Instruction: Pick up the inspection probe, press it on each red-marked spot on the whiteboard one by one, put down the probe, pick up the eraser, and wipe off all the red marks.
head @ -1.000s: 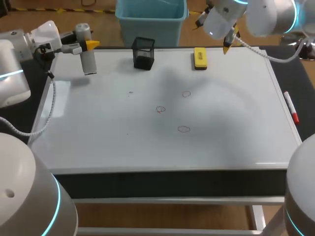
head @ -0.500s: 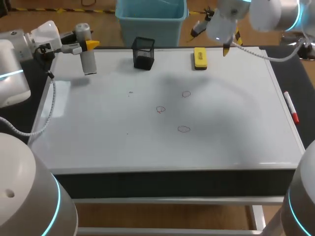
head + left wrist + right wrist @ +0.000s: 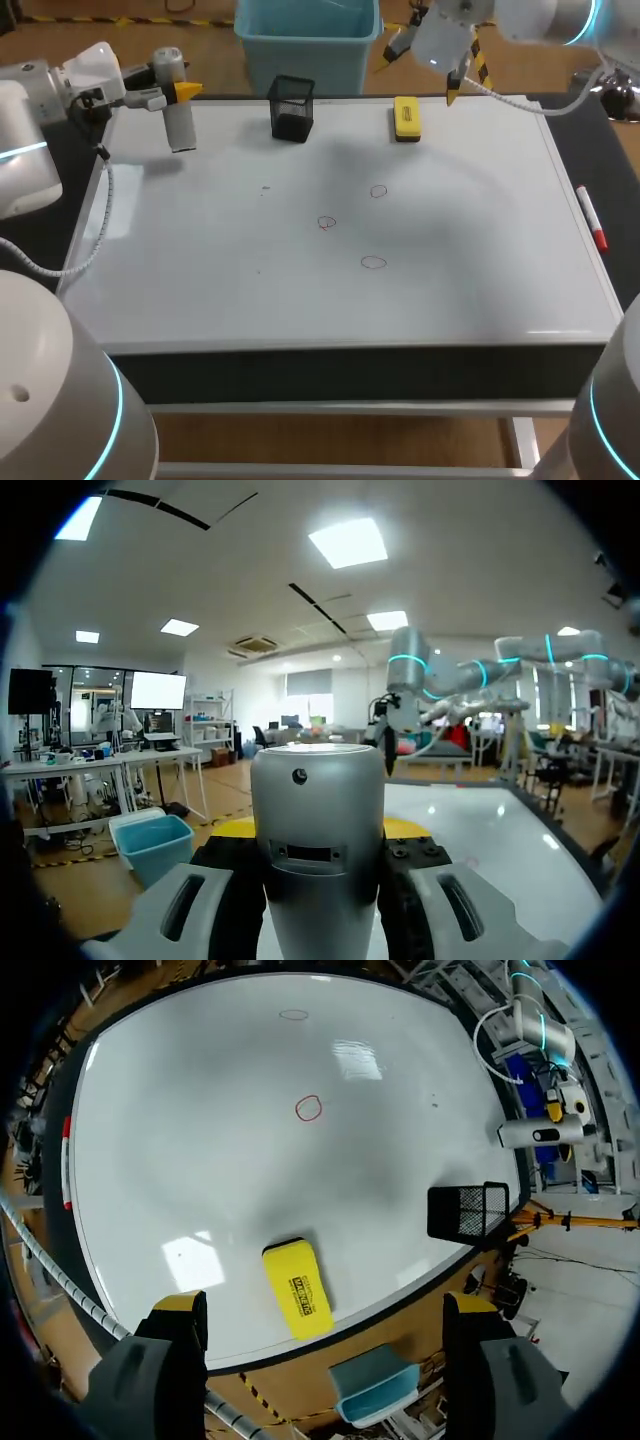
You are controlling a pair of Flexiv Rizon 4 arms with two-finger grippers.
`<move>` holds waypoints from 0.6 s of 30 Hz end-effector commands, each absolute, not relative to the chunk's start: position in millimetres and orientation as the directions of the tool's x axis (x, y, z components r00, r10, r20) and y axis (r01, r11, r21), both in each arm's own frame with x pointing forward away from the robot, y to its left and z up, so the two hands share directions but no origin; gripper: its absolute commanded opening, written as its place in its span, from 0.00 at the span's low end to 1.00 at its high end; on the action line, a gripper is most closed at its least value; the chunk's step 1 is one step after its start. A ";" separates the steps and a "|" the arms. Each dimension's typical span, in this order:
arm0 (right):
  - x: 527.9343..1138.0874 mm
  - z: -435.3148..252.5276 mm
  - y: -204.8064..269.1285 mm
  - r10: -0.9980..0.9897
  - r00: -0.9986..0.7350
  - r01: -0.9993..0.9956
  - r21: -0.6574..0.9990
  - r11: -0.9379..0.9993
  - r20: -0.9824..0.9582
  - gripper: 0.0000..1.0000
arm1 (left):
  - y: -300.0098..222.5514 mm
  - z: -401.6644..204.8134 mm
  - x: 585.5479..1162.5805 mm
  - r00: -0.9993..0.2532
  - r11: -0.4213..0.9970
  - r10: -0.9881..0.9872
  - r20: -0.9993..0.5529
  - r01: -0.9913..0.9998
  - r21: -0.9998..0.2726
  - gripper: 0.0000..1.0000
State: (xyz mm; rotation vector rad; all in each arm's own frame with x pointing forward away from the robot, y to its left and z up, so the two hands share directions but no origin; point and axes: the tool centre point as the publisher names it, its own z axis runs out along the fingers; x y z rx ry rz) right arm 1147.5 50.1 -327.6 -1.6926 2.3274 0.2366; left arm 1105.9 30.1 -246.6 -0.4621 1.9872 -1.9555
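There, a mesh cup [image 3: 292,108] stands near the eraser [image 3: 406,118].

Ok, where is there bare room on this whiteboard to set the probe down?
The near half of the whiteboard, this side of the red marks, is bare. So are the left stretch between the probe and the marks, and the right side up to the red marker. The far edge is crowded: mesh pen holder, eraser, right end effector above it.
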 end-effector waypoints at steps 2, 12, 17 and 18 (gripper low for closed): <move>1147.6 -327.1 49.0 -0.911 -0.289 -0.951 -0.018 0.308 -0.294 1.00 | 30.2 -245.7 1105.6 -0.898 0.013 -0.440 0.002 -0.009 -1.000 0.00; 1154.3 -335.6 54.9 -0.938 -0.216 -0.976 0.027 0.217 -0.272 1.00 | 30.2 -245.7 1105.6 -0.898 0.013 -0.440 0.002 -0.009 -1.000 0.00; 1161.6 -355.4 63.9 -0.974 -0.139 -0.990 0.037 0.135 -0.178 1.00 | 30.2 -245.7 1105.6 -0.898 0.013 -0.440 0.002 -0.009 -1.000 0.00; 1162.4 -358.9 65.6 -0.982 -0.113 -0.994 0.034 0.109 -0.153 1.00 | 30.2 -245.7 1105.6 -0.898 0.013 -0.440 0.002 -0.009 -1.000 0.00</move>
